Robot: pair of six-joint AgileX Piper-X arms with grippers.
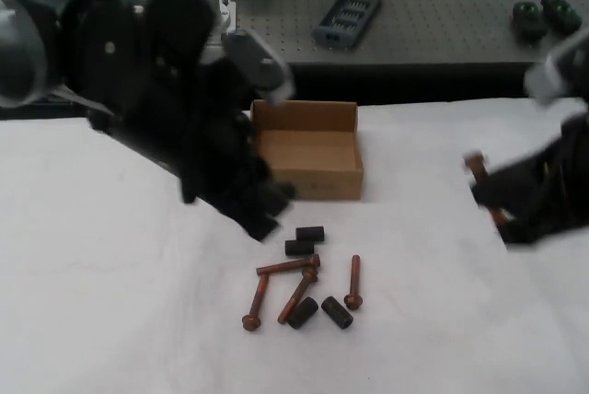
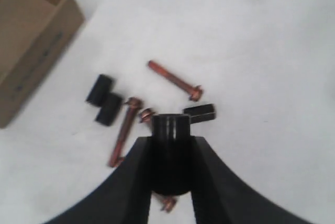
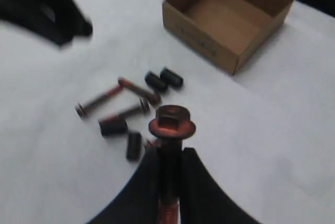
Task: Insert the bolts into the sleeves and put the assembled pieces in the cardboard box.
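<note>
Overhead first: the left claw (image 1: 265,202) hangs just off the front left corner of the cardboard box (image 1: 313,179), while the right claw (image 1: 488,193) sits near the desk's (image 1: 110,311) right edge, with a bolt (image 1: 476,168) sticking up out of it. The two claws are well apart, with the loose bolts (image 1: 299,293) and loose sleeves (image 1: 309,234) lying between them toward the front edge. The box looks empty.

Next, the left wrist view: the left claw (image 2: 171,145) is closed narrow on a black sleeve (image 2: 170,125). The sleeve's long axis runs across the fingers and its free end points outward over the loose parts. The box (image 2: 36,62) lies off to one side.

Lastly, the right wrist view: the right claw (image 3: 170,153) grips the bolt (image 3: 171,125) by its shaft, with the head clear past the fingertips. It probably pinches the shaft just below the head, though that part is blurred. The box (image 3: 201,41) shows a bare floor.

Judging by this, the mating turns on lining the bolt's axis up with the sleeve's bore, and each arm has about as far to travel.
</note>
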